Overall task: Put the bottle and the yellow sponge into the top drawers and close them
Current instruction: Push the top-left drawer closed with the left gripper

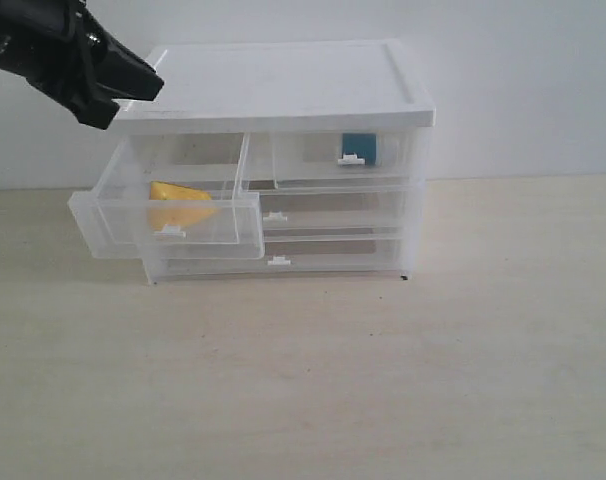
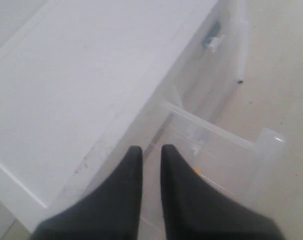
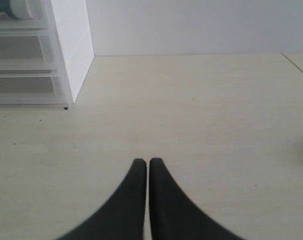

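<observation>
Already the yellow-orange foam wedge sponge [image 1: 178, 205] lies inside the left translucent plastic top drawer [image 1: 108, 218], which stands pulled out. The small teal-labelled bottle [image 1: 358, 147] sits in the right top drawer [image 1: 308, 160], flush in the white-topped cabinet [image 1: 283, 85]. By my reading, only shutting the left drawer is left. The left jaws hover over the cabinet's left corner, nearly pressed together, empty; the right jaws are pressed together above the bench [image 3: 216, 125].

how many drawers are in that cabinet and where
4. Top-left drawer, pulled open, holds the yellow sponge; top-right drawer, pushed in, holds the bottle; middle drawer and bottom drawer, full-width, sit shut beneath. None seem hidden.
</observation>
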Available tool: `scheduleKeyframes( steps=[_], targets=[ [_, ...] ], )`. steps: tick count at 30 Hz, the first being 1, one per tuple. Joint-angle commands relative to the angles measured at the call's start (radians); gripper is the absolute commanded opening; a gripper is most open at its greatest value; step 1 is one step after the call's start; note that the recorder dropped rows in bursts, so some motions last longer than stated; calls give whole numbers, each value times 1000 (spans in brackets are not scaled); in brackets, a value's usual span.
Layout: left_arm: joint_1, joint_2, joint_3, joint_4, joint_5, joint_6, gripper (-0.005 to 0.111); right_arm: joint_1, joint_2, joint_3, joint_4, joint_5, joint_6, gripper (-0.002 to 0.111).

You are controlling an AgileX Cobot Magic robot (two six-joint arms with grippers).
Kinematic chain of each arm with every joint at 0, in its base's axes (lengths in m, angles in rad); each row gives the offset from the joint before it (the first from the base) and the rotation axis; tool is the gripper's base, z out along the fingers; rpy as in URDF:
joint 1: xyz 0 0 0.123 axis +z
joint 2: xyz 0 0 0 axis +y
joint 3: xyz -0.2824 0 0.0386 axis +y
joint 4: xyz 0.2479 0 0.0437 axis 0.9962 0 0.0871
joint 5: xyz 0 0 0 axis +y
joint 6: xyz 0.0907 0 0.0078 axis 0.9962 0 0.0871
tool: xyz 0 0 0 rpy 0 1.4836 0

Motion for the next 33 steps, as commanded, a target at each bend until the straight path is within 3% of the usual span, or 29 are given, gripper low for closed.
scheduleKeyframes(
  steps=[1,7,20,26,33],
  targets=[
    [6,-41,-4,58,207,-31,5,0,-5,5,-2,-8,0,0],
    [6,-43,-4,58,475,-55,5,0,-5,5,-2,-8,0,0],
    [2,-34,69,140,475,-130,5,0,-5,5,-2,-8,0,0],
    [2,61,71,143,475,-166,5,0,-5,5,-2,-8,0,0],
    [2,84,71,137,242,-180,5,0,-5,5,-2,-8,0,0]
  ],
)
